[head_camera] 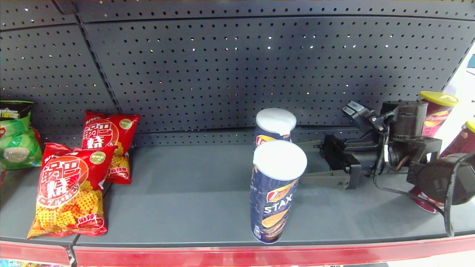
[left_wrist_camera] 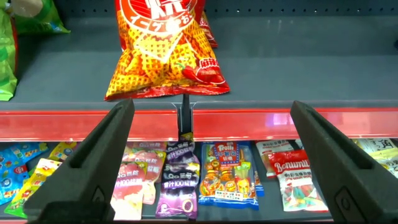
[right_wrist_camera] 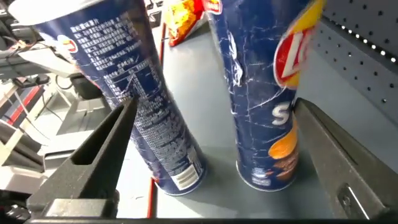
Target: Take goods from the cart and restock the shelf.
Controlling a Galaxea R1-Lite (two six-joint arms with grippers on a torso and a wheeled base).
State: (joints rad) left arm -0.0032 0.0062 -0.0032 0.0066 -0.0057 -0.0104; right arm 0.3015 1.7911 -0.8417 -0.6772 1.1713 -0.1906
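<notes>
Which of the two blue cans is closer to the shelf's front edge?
The front blue can, standing near the red shelf lip with its full label in view. The rear blue can stands directly behind it, close to the pegboard.

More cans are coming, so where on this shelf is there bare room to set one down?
Widest bare shelf: between the red snack bags and the two blue cans. A narrower strip lies in front of the right gripper. The right end, by the red cans, is crowded.
</notes>
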